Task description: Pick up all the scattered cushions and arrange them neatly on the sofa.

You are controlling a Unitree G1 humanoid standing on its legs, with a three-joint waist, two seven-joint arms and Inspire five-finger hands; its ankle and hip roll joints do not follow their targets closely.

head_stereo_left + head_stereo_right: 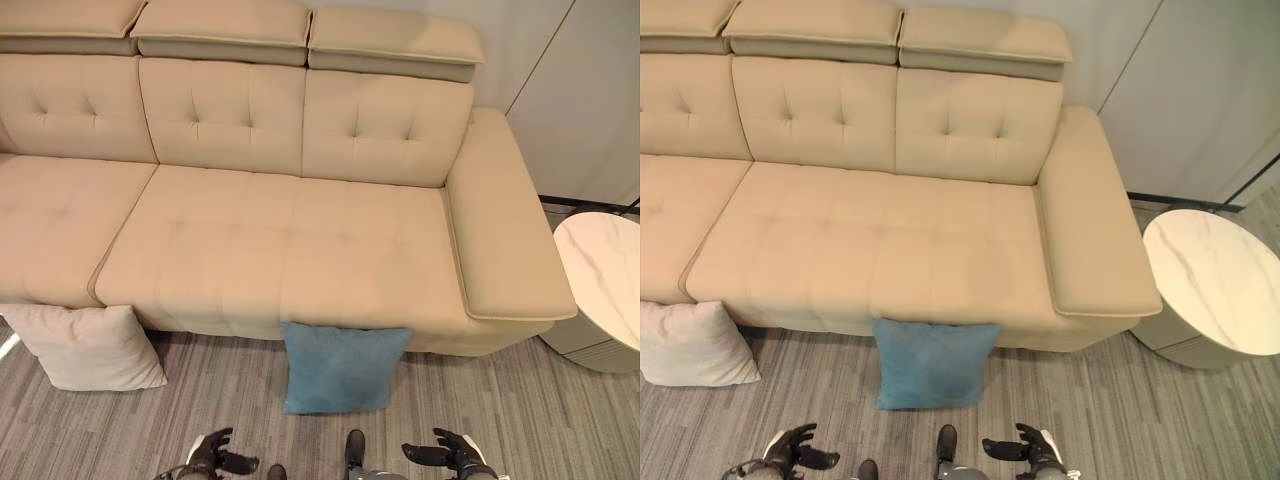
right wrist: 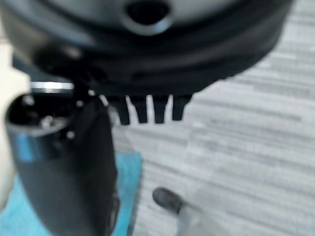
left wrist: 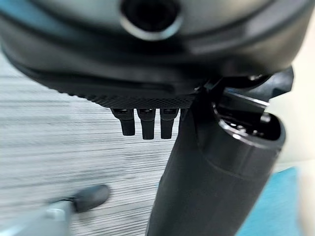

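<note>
Legible text, labels, numbers, signs: none for you to read on any surface in view.

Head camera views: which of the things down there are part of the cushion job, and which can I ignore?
For the job:
- blue cushion, on the floor, leaning against the sofa front
- white cushion, on the floor by the sofa's left section
- beige sofa, seat bare
- left hand and right hand, both open, holding nothing

Just there:
- round white marble-top side table, beside the sofa arm

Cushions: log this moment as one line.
blue cushion: floor, leaning on sofa | white cushion: floor | left robot hand: open, empty | right robot hand: open, empty
</note>
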